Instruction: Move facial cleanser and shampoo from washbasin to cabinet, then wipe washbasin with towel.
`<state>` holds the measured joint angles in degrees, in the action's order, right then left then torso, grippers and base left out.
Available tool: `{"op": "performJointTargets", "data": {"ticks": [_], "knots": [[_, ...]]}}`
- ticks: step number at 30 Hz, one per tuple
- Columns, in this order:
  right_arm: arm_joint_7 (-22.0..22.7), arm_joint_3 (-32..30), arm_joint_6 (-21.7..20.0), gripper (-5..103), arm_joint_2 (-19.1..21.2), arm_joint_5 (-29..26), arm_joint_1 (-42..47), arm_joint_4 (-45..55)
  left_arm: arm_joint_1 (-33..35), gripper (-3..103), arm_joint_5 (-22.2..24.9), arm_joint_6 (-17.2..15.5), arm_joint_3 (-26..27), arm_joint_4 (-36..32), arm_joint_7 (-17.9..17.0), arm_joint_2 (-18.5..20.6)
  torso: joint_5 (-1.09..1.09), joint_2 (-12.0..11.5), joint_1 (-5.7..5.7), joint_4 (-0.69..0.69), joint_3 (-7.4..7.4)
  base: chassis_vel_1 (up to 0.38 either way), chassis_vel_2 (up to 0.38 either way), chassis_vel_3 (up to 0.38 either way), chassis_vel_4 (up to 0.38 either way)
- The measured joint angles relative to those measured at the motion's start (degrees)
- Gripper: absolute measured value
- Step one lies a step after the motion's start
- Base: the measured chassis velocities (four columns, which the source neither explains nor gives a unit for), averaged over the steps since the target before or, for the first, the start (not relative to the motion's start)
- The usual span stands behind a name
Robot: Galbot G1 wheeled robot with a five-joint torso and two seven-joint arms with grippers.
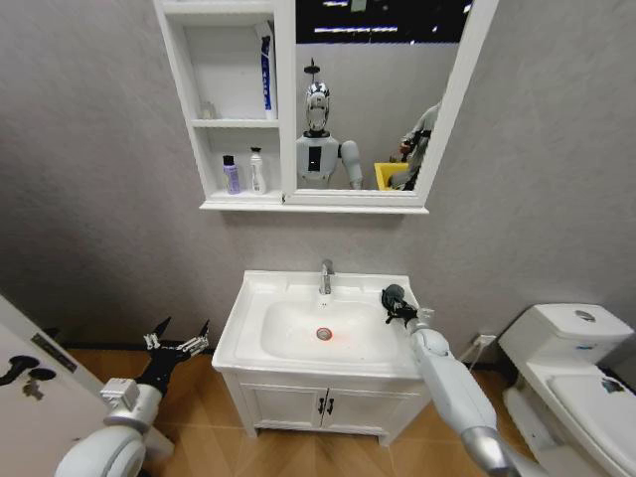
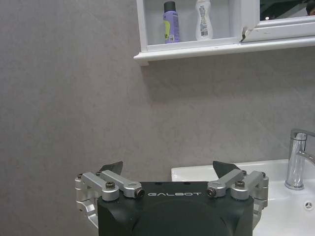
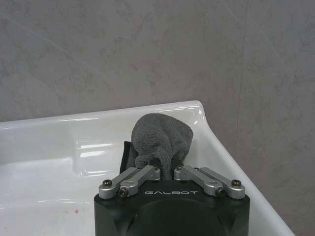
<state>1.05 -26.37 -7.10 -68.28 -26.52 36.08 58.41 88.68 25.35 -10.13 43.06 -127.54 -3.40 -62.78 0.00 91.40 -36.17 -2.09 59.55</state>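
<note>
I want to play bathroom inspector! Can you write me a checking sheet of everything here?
Surface: white washbasin, some reddish marks near the drain.
Job's things: grey towel on the basin's back right corner; purple bottle and white bottle in the cabinet.
Clutter: tube on an upper shelf.
Grippers: right pincer shut on the towel; left pincer open, beside the basin.
Cables: nothing seen.
Surroundings: mirror, toilet, grey wall.

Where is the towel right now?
The towel sits bunched on the washbasin rim at its back right corner, right of the tap, with the right gripper closed on it.
</note>
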Motion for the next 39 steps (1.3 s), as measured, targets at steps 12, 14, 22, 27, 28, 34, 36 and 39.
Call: {"op": "performJointTargets", "data": {"ticks": [12, 14, 22, 27, 28, 34, 36, 39], "knots": [[6.14, 2.99, -9.29, 4, 0.23, -6.00, 13.89, 26.40, 0.00, 100, 0.01, 0.00, -0.01, 0.00, 0.00, 0.00, -0.01, 0.01, 0.01, 0.01, -0.01, 0.000, 0.000, 0.000, 0.000], [7.37, 4.08, -10.38, 4, -0.02, -6.13, 16.31, 28.96, 0.00, 100, 0.00, 0.00, -0.01, 0.00, 0.00, 0.00, -0.01, 0.00, 0.01, 0.00, -0.01, 0.000, 0.000, 0.000, 0.000], [11.00, 8.06, -11.20, 4, 0.24, -3.97, 18.56, 25.66, 0.00, 100, 0.00, 0.00, -0.01, 0.00, 0.00, 0.00, 0.00, 0.01, 0.01, 0.02, 0.00, 0.000, 0.000, 0.000, 0.000], [12.18, 10.45, -11.93, 4, -0.82, -4.12, 15.10, 21.33, 0.00, 100, 0.00, -0.01, -0.01, 0.00, 0.00, 0.00, 0.00, 0.00, 0.01, -0.01, 0.00, 0.000, 0.000, 0.000, 0.000], [12.37, 11.36, -12.04, 4, -1.53, -4.11, 13.42, 19.39, 0.00, 100, 0.01, 0.00, -0.01, 0.00, 0.00, 0.00, 0.00, 0.00, 0.00, -0.01, 0.00, 0.000, 0.000, 0.000, 0.000], [13.55, 14.05, -12.10, 4, -4.55, -4.00, 6.92, 10.06, 0.00, 100, 0.00, 0.00, -0.01, 0.01, 0.00, 0.01, -0.01, 0.00, 0.00, 0.00, 0.00, 0.000, 0.000, 0.000, 0.000], [13.65, 14.49, -12.10, 4, -4.89, -4.05, 5.88, 8.52, -0.01, 100, 0.01, 0.01, -0.01, 0.00, 0.00, 0.00, -0.01, 0.00, 0.00, -0.01, 0.00, 0.000, 0.000, 0.000, 0.000], [13.84, 15.97, -12.52, 4, -5.77, -5.08, 2.89, 4.13, -0.01, 100, 0.01, 0.01, -0.01, 0.00, 0.00, 0.00, -0.01, 0.00, 0.00, 0.00, 0.00, 0.000, 0.000, 0.000, 0.000]]}}
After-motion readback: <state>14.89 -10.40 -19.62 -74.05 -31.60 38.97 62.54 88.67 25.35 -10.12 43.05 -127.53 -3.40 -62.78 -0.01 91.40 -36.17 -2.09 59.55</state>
